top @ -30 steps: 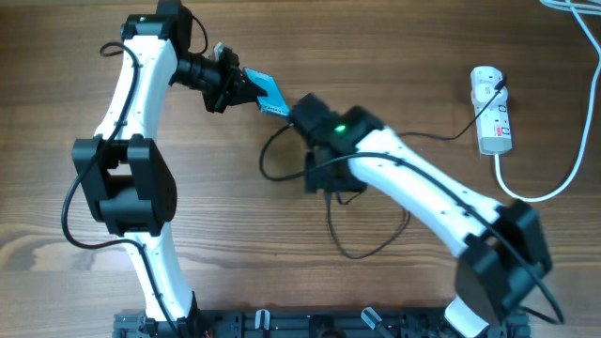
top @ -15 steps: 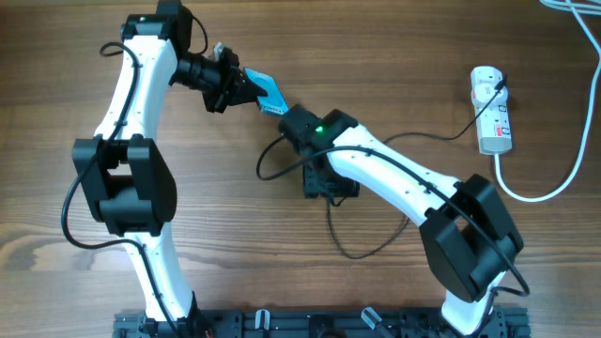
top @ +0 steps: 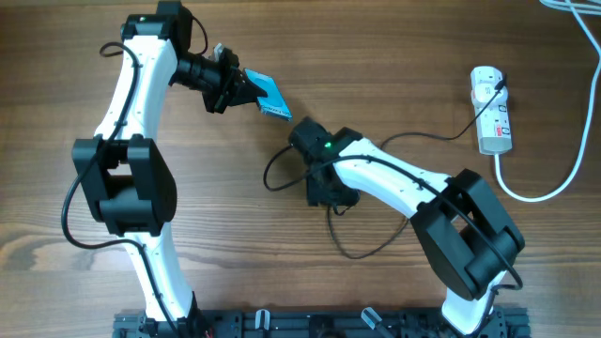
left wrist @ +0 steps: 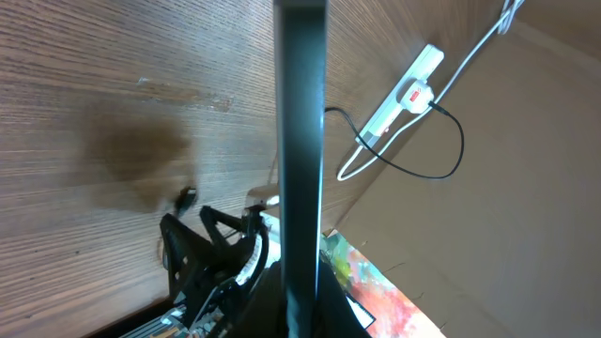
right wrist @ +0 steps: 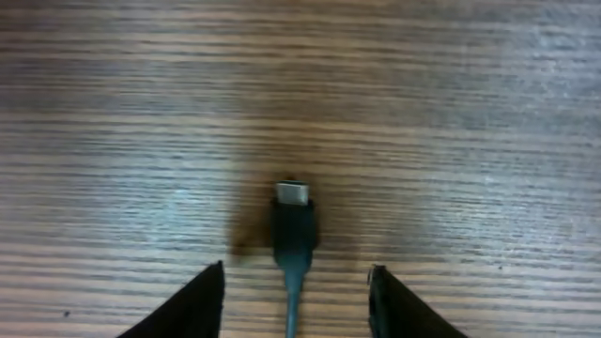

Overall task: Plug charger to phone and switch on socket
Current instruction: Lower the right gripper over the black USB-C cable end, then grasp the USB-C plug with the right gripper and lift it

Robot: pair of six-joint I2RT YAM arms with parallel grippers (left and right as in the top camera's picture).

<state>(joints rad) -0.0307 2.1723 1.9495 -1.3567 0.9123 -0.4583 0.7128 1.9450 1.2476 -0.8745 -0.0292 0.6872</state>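
Overhead, the left fingers [top: 239,87] are clamped on one end of the phone [top: 271,98]. It juts out past their tips, tilted and clear of the tabletop [top: 244,282]. In the left wrist view it shows only edge-on, as a dark upright bar. The right fingers [right wrist: 202,305] stand wide apart, gripping nothing. The charger [right wrist: 293,223] lies flat on the wood in the gap between them. Its metal tip sits just ahead of their tips and points away, and its thin black cable runs back between them. Beyond the right fingers that cable curls in loose loops and leads off to the socket [top: 492,111], where it is plugged in, well apart from both pairs of fingers. A thick white cord [top: 554,183] curves away from the socket.
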